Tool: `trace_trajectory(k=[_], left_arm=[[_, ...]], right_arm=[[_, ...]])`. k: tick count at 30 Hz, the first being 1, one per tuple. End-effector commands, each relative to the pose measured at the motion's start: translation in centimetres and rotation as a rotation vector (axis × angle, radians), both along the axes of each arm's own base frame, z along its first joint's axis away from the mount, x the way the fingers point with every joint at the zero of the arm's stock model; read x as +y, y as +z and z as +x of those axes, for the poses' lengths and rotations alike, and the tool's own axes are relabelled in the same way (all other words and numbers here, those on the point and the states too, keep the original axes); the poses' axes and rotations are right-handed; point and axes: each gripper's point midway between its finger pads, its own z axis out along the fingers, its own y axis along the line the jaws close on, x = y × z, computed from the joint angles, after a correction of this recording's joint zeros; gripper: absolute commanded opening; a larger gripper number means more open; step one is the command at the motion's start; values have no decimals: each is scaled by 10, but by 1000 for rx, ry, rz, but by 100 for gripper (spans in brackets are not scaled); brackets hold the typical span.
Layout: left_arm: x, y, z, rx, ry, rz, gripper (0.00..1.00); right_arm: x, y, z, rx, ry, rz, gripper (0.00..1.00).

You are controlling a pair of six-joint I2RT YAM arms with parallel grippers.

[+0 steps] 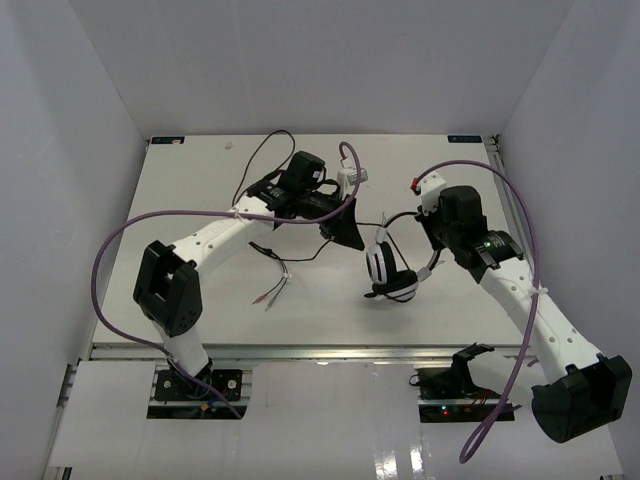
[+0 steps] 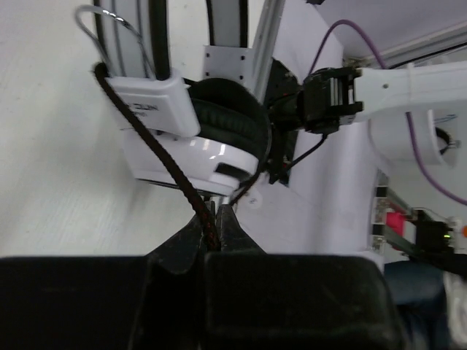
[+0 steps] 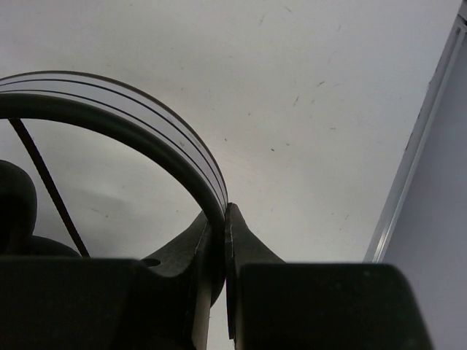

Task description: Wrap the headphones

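Note:
The headphones point(image 1: 390, 272) hang just above the table between the two arms, white shells with black ear pads. My right gripper point(image 1: 431, 247) is shut on their headband point(image 3: 146, 120), which arcs up and to the left from the jaws point(image 3: 225, 219). My left gripper point(image 1: 350, 237) is shut on the thin black cable point(image 2: 157, 149) just below an ear cup point(image 2: 208, 138); the closed jaws point(image 2: 210, 222) pinch the braided cord. The rest of the cable point(image 1: 300, 257) trails left over the table to its coloured plugs point(image 1: 268, 297).
Purple arm cables point(image 1: 110, 250) loop beside both arms. A metal rail point(image 3: 416, 153) runs along the table's right edge. White walls enclose the table on the left, back and right. The right arm point(image 2: 408, 80) shows behind the headphones in the left wrist view.

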Motion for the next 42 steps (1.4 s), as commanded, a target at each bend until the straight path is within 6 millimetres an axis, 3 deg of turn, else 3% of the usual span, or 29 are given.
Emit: trace_trajectory(k=[1,8,14,21,24,31,35,42], left_arm=[[-29,47,-26,182,-99,-106,0],[-54,65,-46,323,-104,-120,7],[-60,79,-55,304,-68,-172,37],[-78,94,-56,189,24,-225,57],[-87,82,-60,149,56,-219,59],[-106,43,-94,-10,106,-259,63],[-105,6,-100,-134,170,-237,64],[-101,-40,-84,-306,278,-209,64]], right_arm=[[-13,51,43,-187,-193,46,8],[-20,72,73,-255,-303,60,8],[-28,92,88,-290,-351,177,8],[-28,99,92,-273,-370,330,8],[-33,101,92,-243,-394,440,8],[-41,102,86,-141,-402,737,8],[-35,101,80,-81,-378,856,8],[-22,109,64,27,-310,1039,8]])
